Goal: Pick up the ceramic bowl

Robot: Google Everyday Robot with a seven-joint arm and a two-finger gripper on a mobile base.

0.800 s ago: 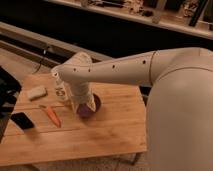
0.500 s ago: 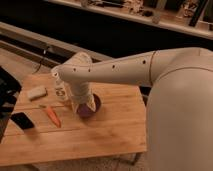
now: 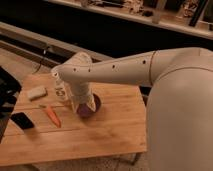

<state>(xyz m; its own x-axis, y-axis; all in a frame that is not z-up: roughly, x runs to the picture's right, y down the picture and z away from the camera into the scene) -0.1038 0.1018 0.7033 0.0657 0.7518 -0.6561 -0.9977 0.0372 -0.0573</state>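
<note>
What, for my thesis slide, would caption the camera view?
White robot arm reaches down, its claw at the purple ceramic bowl on a wooden table, an orange carrot lying nearby.

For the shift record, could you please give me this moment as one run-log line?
gripper: at ceramic bowl, over its left side | bowl: on wooden table | carrot: left of bowl, apart

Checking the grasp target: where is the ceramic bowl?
In the camera view, the ceramic bowl sits on the table, right of the carrot, with the tool right above it.
</note>
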